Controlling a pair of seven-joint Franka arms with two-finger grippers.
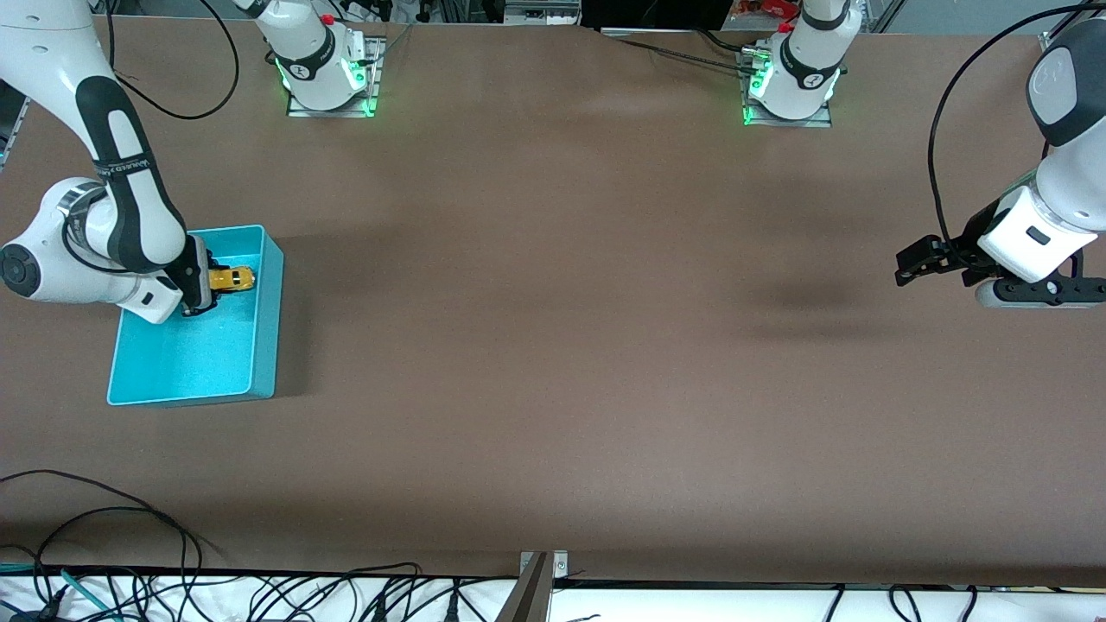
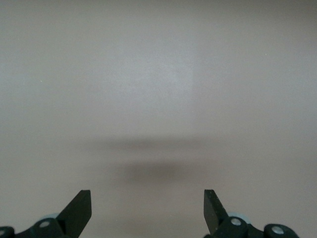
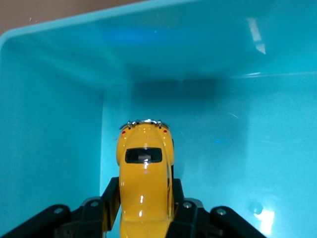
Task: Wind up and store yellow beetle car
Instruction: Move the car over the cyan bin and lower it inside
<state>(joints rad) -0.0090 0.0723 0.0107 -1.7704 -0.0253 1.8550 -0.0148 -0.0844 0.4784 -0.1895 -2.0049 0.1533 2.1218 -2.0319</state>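
Note:
The yellow beetle car [image 1: 232, 279] is a tiny yellow toy with dark windows. My right gripper [image 1: 206, 292] is shut on the yellow beetle car and holds it inside the turquoise bin [image 1: 264, 321], in the part nearest the robots' bases. In the right wrist view the car [image 3: 144, 178] sits between the two black fingers [image 3: 110, 197], with the bin's walls [image 3: 54, 144] around it. My left gripper [image 1: 918, 262] is open and empty, held over bare table at the left arm's end; its fingertips [image 2: 79, 209] show in the left wrist view.
The brown table [image 1: 553, 345] stretches between the two arms. Cables [image 1: 130, 553] lie along the table's edge nearest the front camera. The arm bases [image 1: 328, 78] stand along the table's edge at the top of the front view.

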